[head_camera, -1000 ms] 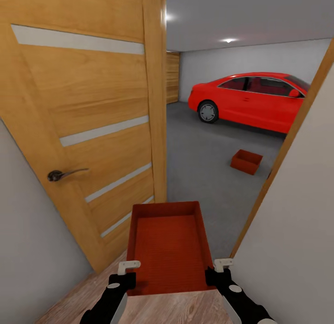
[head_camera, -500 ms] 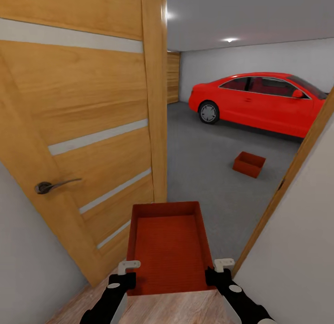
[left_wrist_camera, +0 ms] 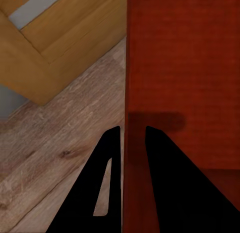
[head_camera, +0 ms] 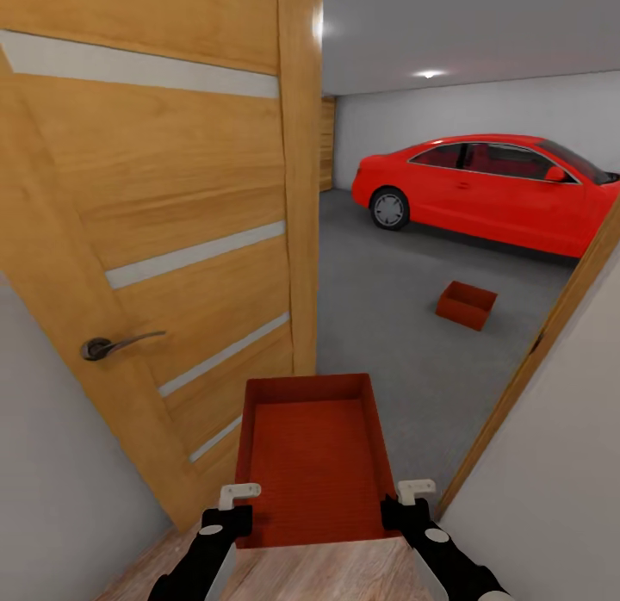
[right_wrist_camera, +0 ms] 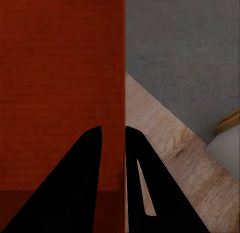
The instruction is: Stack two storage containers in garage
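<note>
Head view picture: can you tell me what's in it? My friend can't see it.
Two grippers, left and right, hold a rust-red open bin by its side walls in an open wooden doorway. Beyond, on the garage's grey floor, a matching bin sits near a red car.

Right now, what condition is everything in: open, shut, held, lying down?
Door: swung open.
Carried container: empty, held level by both side walls.
Other container: upright on the garage floor.
Left gripper: shut on one wall.
Right gripper: shut on the other wall.
</note>
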You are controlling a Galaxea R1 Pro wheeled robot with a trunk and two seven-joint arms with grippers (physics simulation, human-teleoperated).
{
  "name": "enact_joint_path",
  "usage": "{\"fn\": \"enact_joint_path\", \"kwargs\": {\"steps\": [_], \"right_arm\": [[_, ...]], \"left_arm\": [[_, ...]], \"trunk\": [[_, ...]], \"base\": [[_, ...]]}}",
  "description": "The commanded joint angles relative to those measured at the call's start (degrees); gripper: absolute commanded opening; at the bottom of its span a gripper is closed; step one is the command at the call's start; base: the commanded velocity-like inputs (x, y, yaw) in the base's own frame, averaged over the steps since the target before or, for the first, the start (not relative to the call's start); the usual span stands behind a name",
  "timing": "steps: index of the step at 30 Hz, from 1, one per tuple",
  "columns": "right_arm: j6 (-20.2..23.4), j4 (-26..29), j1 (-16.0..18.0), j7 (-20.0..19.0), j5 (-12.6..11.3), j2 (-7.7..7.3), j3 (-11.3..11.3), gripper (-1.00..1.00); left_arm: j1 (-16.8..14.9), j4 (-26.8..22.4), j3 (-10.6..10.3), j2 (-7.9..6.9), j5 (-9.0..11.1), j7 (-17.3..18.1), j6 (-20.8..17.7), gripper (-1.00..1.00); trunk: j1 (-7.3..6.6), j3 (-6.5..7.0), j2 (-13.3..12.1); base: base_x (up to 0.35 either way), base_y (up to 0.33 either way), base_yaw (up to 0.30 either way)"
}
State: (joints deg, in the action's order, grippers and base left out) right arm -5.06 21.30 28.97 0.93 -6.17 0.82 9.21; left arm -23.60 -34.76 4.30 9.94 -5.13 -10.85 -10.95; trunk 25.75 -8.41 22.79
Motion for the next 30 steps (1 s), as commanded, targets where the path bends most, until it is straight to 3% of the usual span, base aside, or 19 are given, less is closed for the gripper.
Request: {"fn": "enact_joint_path", "kwargs": {"steps": [1, 17, 30], "right_arm": [[-0.21, -0.2, 0.04, 0.0, -0.42, -0.21, 1.9, -1.0], [-0.21, -0.2, 0.04, -0.05, -0.42, -0.2, 1.94, -1.0], [-0.21, -0.2, 0.04, -0.05, -0.42, -0.21, 1.95, -1.0]], "left_arm": [[-0.07, -0.75, 0.23, 0.05, -1.31, -0.22, -0.47, -1.0], [-0.08, -0.75, 0.18, 0.05, -1.3, -0.22, -0.47, -1.0], [-0.08, -0.75, 0.18, 0.05, -1.3, -0.22, -0.47, -1.0]], "trunk": [[0.03, -0.12, 0.12], [0.03, -0.12, 0.12], [0.03, -0.12, 0.12]], "base": [[0.0, 0.303, 0.0], [0.0, 0.04, -0.01], [0.0, 0.0, -0.27]]}}
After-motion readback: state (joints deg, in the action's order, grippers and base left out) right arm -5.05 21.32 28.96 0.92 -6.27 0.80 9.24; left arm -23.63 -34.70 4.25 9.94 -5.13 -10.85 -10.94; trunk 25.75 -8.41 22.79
